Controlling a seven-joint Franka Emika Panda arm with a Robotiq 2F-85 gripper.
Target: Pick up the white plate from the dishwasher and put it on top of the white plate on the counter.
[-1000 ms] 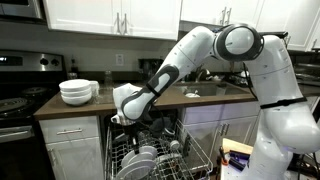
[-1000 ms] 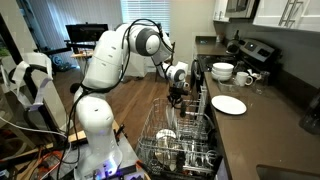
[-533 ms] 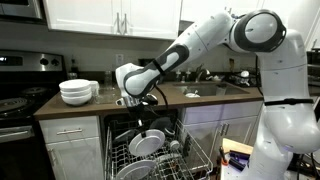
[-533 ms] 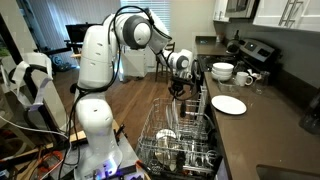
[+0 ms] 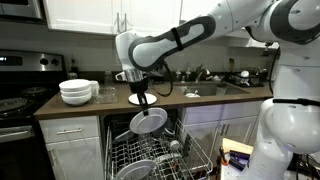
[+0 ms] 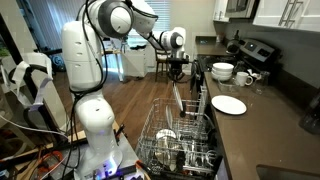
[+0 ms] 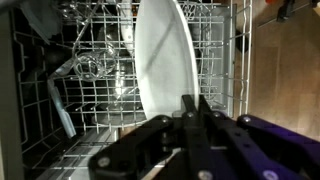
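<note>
My gripper (image 5: 141, 98) is shut on the top edge of a white plate (image 5: 148, 122), which hangs below it above the open dishwasher rack (image 5: 160, 158). In an exterior view the gripper (image 6: 180, 76) holds the plate (image 6: 182, 93) edge-on, just above the rack (image 6: 182, 138). In the wrist view the plate (image 7: 165, 60) stands upright between my fingers (image 7: 188, 108), with the rack (image 7: 90, 70) below. A second white plate (image 6: 228, 104) lies flat on the counter, to the side of the gripper.
Stacked white bowls (image 5: 77, 91) sit on the counter (image 5: 70, 110) near the stove (image 5: 18, 103); they also show in an exterior view (image 6: 222, 71) beside a mug (image 6: 244, 78). The rack holds other dishes and glasses. The sink area (image 5: 215, 88) is cluttered.
The gripper has risen out of the dishwasher rack with the white plate in it. The plate now hangs at about counter height.
</note>
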